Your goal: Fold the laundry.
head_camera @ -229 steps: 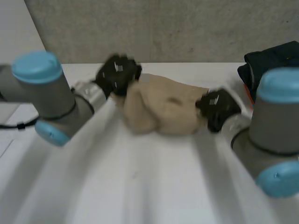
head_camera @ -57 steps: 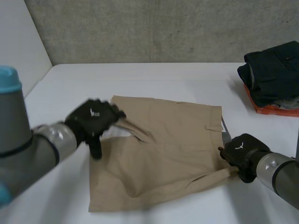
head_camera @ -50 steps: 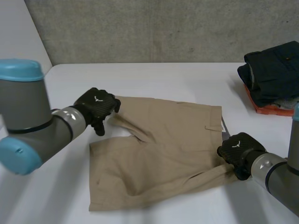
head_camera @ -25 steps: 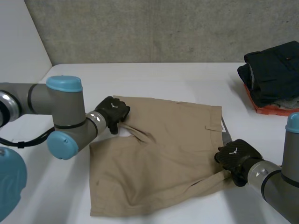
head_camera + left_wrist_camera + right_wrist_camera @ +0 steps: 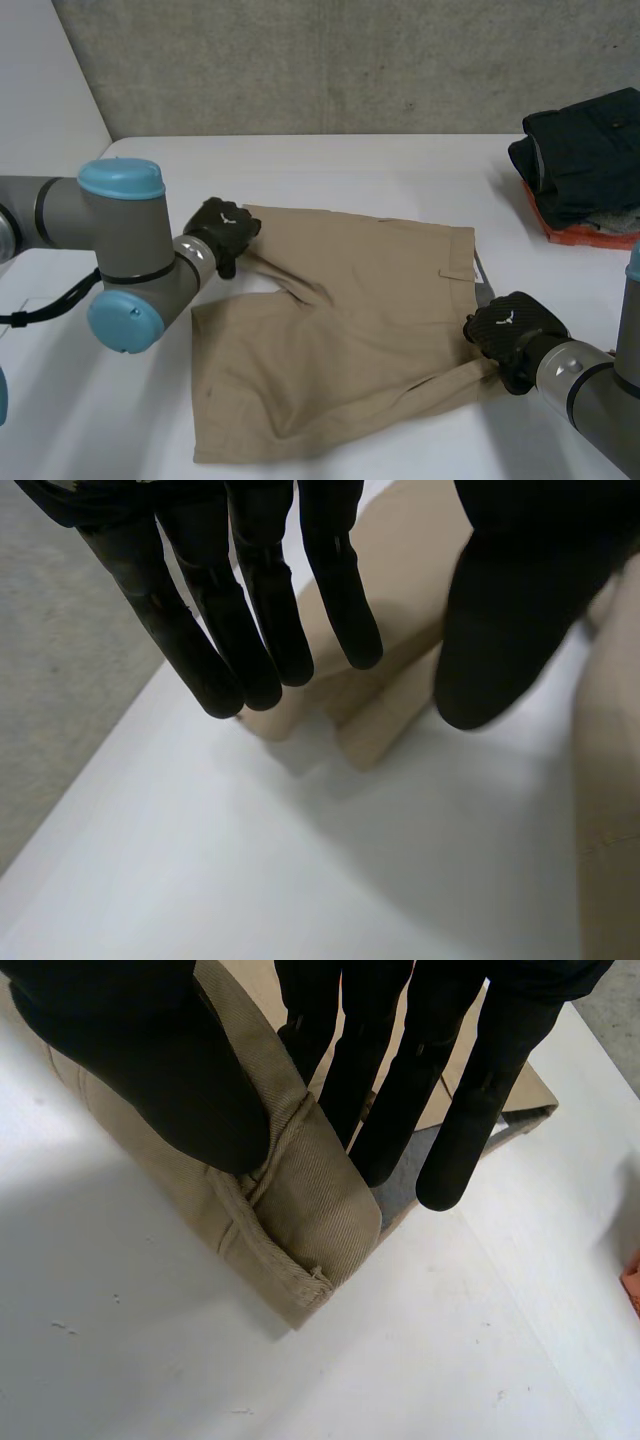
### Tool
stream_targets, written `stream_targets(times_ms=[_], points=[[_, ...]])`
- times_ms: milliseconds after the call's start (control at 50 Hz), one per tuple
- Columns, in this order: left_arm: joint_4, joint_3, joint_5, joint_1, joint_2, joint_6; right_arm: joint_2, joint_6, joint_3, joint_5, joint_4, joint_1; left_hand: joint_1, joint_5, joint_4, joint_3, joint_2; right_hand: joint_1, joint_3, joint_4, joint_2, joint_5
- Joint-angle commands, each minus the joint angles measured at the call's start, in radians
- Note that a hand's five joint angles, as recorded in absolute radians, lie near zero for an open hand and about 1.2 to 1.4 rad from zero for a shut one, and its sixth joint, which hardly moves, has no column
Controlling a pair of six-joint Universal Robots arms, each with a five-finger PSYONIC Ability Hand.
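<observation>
Tan shorts (image 5: 340, 310) lie spread on the white table (image 5: 380, 165), with a raised fold near their far left corner. My left hand (image 5: 222, 232) hovers at that corner. In the left wrist view its fingers (image 5: 250, 610) are straight and the thumb stands apart, with the folded corner of the shorts (image 5: 385, 715) just past the fingertips and nothing pinched. My right hand (image 5: 510, 330) is at the near right corner of the shorts. Its thumb (image 5: 150, 1050) and fingers pinch the thick waistband corner (image 5: 300, 1210), lifting it slightly off the table.
A stack of dark folded clothes (image 5: 585, 150) on an orange piece (image 5: 590, 235) sits at the far right edge of the table. A concrete wall runs behind the table. My left arm (image 5: 120, 250) reaches in over the table's left side.
The shorts, bunched between both hands earlier, now lie spread out. Over the last second my left hand moved back left from the far left corner with its fingers drawing closer together. The right hand kept its pinch.
</observation>
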Motion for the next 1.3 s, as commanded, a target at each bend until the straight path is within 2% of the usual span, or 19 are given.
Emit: stream_targets(times_ms=[20,140,420,720,1200,1240,1280,1300], points=[[-0.083,0.075,0.089,0.006,-0.092,-0.001,0.0,0.001,0.004,-0.001,0.0,-0.002,0.028,-0.014,-0.011,-0.005,-0.002,0.302,0.203,0.205,0.221,0.202],[-0.134,0.141,0.07,0.012,-0.131,-0.023,0.0,0.001,0.004,-0.001,0.0,-0.006,-0.077,-0.12,-0.117,-0.111,-0.108,0.302,0.203,0.205,0.221,0.202],[-0.071,0.187,0.06,0.017,-0.143,-0.055,0.001,-0.004,0.012,-0.007,-0.006,-0.014,-0.13,-0.173,-0.17,-0.164,-0.16,0.302,0.203,0.205,0.221,0.202],[-0.08,0.273,0.036,-0.014,-0.191,-0.04,0.009,-0.007,0.013,-0.008,-0.006,-0.016,-0.198,-0.24,-0.237,-0.231,-0.228,0.302,0.203,0.205,0.221,0.202],[-0.094,0.394,0.008,-0.054,-0.278,0.084,0.012,-0.007,0.016,-0.024,-0.006,-0.02,-0.262,-0.305,-0.302,-0.296,-0.293,0.302,0.203,0.205,0.221,0.202],[-0.094,0.415,0.004,-0.06,-0.293,0.098,0.012,-0.007,0.018,-0.025,-0.006,-0.02,-0.184,-0.226,-0.223,-0.217,-0.214,0.302,0.203,0.205,0.221,0.202],[-0.094,0.434,0.002,-0.064,-0.306,0.107,0.012,-0.009,0.019,-0.025,-0.006,-0.022,0.115,0.072,0.075,0.081,0.085,0.302,0.203,0.205,0.221,0.202],[-0.097,0.444,-0.004,-0.064,-0.312,0.112,0.014,-0.009,0.019,-0.025,-0.006,-0.023,0.43,0.388,0.391,0.397,0.4,0.302,0.203,0.205,0.221,0.202]])
